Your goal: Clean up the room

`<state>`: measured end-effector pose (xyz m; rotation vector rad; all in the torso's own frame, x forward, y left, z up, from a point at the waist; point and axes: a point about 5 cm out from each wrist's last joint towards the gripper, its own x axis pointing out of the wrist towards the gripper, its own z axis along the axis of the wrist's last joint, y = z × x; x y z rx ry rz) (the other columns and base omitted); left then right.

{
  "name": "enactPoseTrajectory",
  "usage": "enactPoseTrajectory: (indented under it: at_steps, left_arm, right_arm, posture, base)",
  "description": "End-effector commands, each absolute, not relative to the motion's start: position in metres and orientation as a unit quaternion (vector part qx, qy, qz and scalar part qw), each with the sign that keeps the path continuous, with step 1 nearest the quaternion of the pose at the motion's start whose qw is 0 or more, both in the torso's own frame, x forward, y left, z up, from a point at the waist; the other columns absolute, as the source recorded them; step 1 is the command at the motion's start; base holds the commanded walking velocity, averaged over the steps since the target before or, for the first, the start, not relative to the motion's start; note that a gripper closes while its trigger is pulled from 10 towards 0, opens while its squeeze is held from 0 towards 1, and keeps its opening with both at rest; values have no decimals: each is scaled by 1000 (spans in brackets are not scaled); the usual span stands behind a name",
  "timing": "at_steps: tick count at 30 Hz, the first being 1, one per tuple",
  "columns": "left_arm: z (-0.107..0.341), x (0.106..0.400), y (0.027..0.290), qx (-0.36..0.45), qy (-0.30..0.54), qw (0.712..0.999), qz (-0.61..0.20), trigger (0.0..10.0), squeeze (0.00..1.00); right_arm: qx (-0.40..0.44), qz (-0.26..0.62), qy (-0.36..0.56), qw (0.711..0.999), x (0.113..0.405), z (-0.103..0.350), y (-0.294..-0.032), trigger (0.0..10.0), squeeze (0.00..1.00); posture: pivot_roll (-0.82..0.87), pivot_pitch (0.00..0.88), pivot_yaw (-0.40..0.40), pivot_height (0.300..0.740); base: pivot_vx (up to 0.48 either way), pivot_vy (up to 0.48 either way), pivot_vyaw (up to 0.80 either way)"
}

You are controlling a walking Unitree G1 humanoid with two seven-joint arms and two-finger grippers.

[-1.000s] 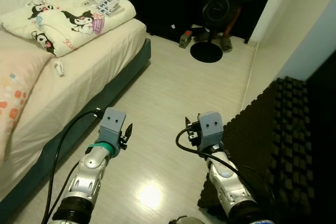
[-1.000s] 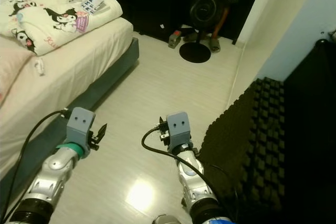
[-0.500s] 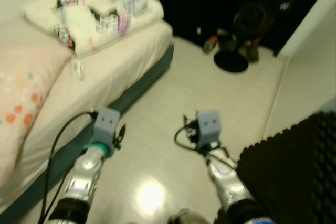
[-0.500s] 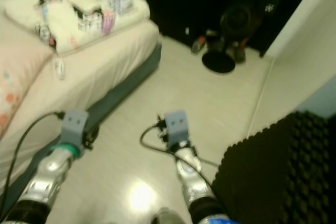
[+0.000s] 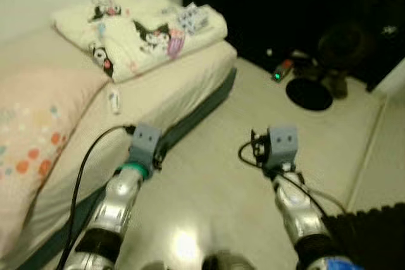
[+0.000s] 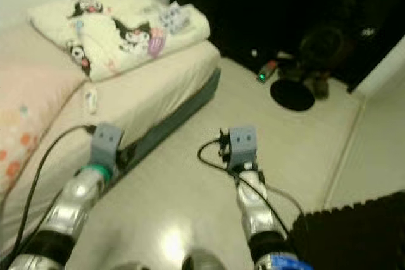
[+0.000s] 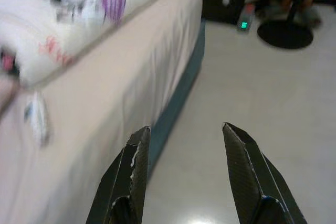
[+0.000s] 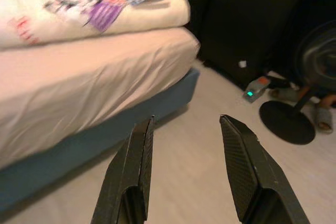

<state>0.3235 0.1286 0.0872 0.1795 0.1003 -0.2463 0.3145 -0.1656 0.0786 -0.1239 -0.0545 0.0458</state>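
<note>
Approach phase of the tidy-up: the robot is facing the bed (image 5: 158,102) with nothing grasped. Both grippers are hanging over the pale floor (image 5: 215,175), the left gripper (image 7: 186,145) and right gripper (image 8: 184,145) each showing 2 fingers spread wide and carrying nothing. A small white object (image 5: 114,99) is lying on the mattress below the folded cartoon-print blanket (image 5: 139,30), ahead of the left gripper and apart from it. The next move likely calls for closing on the bed and reaching over its edge.
</note>
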Motion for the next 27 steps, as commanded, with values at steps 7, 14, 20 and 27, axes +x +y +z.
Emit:
enactPoseTrajectory:
  at_steps: [7, 14, 20, 27]
  left_arm:
    - [83, 321, 124, 90, 57, 986, -131, 10000, 0]
    - [80, 318, 126, 93, 60, 985, -130, 10000, 0]
    - [80, 319, 126, 93, 61, 985, -129, 10000, 0]
    - [80, 318, 126, 94, 61, 985, -128, 10000, 0]
  right_arm:
    - [-59, 7, -16, 998, 313, 75, -175, 10000, 0]
    - [-61, 29, -21, 997, 312, 76, -168, 10000, 0]
    - [-64, 45, -23, 997, 312, 76, -163, 10000, 0]
    - [-70, 62, -22, 995, 311, 75, -155, 10000, 0]
  posture:
    - [-52, 35, -5, 740]
    - [-47, 37, -3, 740]
    - [-46, 37, -3, 740]
    - [-45, 38, -3, 740]
  base:
    - [460, 0, 0]
    - [449, 0, 0]
    - [437, 0, 267]
    - [412, 0, 800]
